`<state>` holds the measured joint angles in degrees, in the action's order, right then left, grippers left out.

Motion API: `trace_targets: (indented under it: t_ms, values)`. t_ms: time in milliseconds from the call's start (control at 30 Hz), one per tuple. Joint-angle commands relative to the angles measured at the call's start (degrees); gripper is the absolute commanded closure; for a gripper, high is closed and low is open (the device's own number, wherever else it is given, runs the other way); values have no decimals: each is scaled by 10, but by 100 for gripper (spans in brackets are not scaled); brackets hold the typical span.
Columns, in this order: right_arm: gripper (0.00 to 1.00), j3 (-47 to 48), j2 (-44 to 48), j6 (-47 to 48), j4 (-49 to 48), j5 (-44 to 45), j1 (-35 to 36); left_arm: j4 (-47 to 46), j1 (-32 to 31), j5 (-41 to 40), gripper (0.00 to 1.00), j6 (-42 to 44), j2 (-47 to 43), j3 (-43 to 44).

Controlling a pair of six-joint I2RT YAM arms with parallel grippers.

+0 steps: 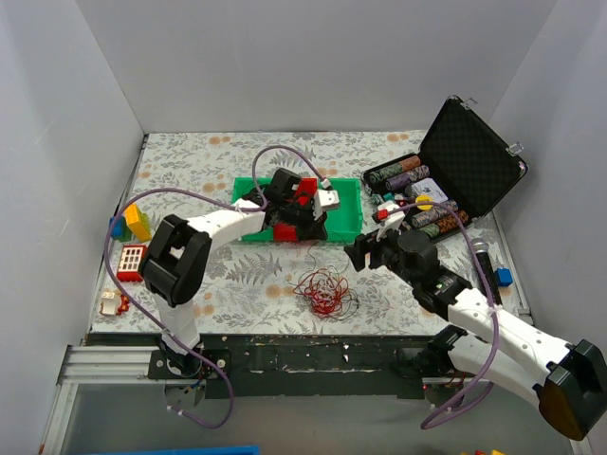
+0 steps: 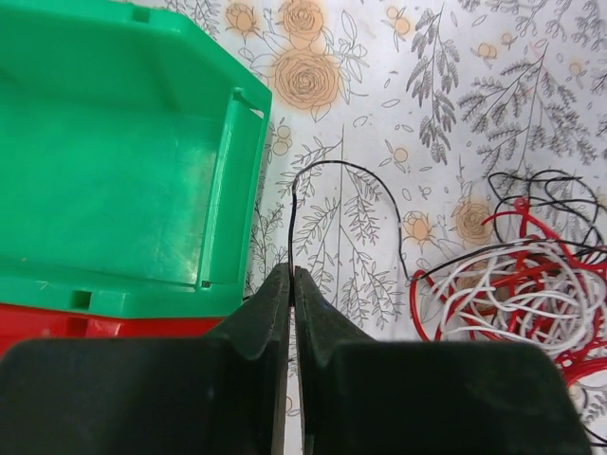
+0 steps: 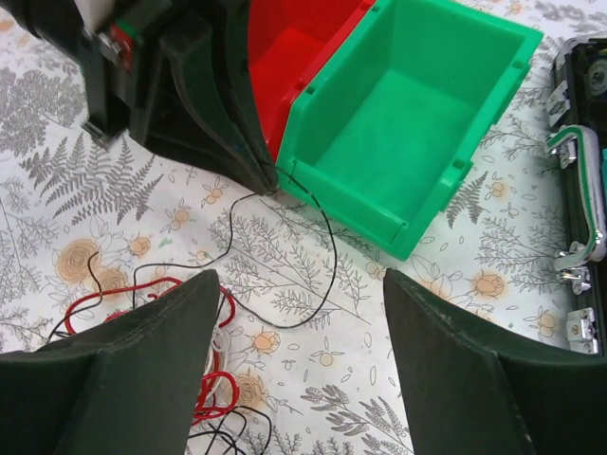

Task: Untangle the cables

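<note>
— Step?
— Seemed to be freeing one black cable (image 2: 341, 164) from the cables (image 1: 322, 289) heaped on the desk (image 1: 237, 284); had it pinched tight in the left hand (image 2: 292, 275), beside the green bin (image 2: 237, 209).
— Next?
— Likely needed the wide-open right hand (image 3: 301, 284) to pin the heap.

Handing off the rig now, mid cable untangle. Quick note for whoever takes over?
Left gripper: shut on one black wire, pinched beside the green bin. The wire trails back into the clump.
Right gripper: open, holding nothing, hovers over the mat near the clump.
Done: one black strand partly drawn out.
Left: free that strand, then separate the knotted red, white and black wires.
</note>
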<state>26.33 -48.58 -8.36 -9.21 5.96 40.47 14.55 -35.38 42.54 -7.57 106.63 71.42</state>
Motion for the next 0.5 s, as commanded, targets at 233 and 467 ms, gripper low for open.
trace_targets:
  t_ms: [233,467]
  values:
    - [10,39,-62,-13,-66,-88,-1,46,-2,-38,100,-79,-235,0]
    - [9,68,-110,-25,-105,-130,22,50,-3,-48,100,-132,-295,14]
